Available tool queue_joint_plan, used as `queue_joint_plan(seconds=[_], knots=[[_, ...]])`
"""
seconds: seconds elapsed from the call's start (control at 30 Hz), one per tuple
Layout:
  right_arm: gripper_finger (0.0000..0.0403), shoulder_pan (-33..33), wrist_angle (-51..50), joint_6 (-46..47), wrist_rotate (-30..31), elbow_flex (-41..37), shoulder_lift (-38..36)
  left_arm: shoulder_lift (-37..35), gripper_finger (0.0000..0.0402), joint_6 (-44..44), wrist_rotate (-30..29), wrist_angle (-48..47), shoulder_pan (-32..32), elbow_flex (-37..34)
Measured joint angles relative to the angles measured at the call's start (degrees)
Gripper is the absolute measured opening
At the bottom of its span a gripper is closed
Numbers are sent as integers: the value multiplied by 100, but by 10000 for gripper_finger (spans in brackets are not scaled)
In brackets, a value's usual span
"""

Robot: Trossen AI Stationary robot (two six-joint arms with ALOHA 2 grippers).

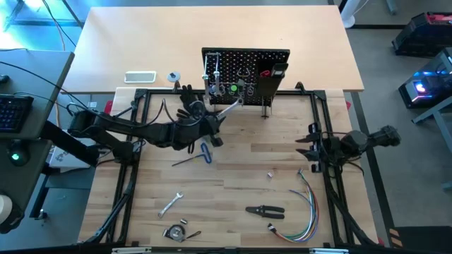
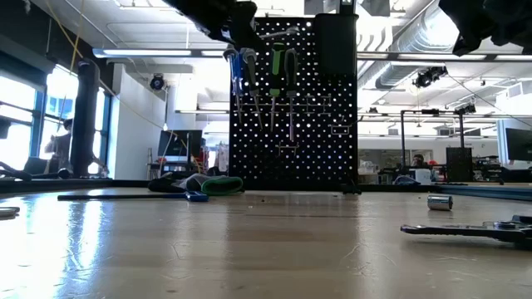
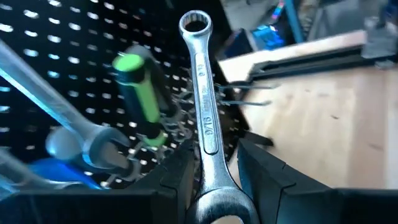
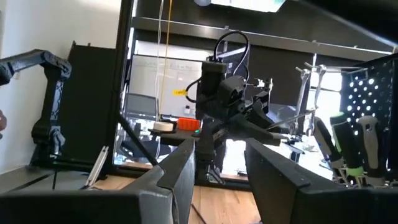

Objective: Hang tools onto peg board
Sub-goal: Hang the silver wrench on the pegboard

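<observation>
The black peg board (image 1: 246,70) stands upright at the table's far middle. A green-handled screwdriver (image 2: 277,71) and other tools hang on it. My left gripper (image 1: 215,120) is just in front of the board's left part, shut on a silver wrench (image 1: 229,109). The wrench's ring end (image 3: 194,25) points at the board's hooks. My right gripper (image 1: 305,144) waits open near the table's right edge, nothing between its fingers (image 4: 180,174). A blue-handled hex key (image 1: 201,154), another silver wrench (image 1: 169,204) and black pliers (image 1: 265,210) lie flat on the table. My left gripper pinches the wrench's shaft (image 3: 211,140) between its two fingers (image 3: 261,174), near the open-jaw end. The fingers come nearly level from the table's left and near side, along the wrench. The wrench juts out forward past the fingertips, lifted clear of the table.
A black glove (image 1: 187,99) lies left of the board. A bundle of coloured wires (image 1: 307,204) lies at the near right, and a small round tool (image 1: 176,231) sits by the near edge. A small metal socket (image 1: 270,175) rests mid-table. A black frame (image 1: 134,141) rims the work area.
</observation>
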Motion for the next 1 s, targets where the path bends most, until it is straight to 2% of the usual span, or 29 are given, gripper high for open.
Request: queue_joint_plan(seconds=[0.17, 0.47, 0.67, 0.8, 1.0], knots=[[134, -208, -15, 116, -41, 0, 71, 0, 97, 550, -556, 570, -1, -14], [134, -547, 321, 407, -211, 2, 877, 0, 97, 1610, -914, 1458, -4, -14], [134, -691, 426, 606, -260, 4, 1203, -207, 97, 3045, -1850, 1733, -320, -14], [134, -766, 450, 619, -284, 4, 1343, -538, 97, 3100, -1921, 1712, -527, -56], [134, -872, 629, 726, -391, 4, 1423, -1154, 97, 2755, -1693, 1935, -488, -805]])
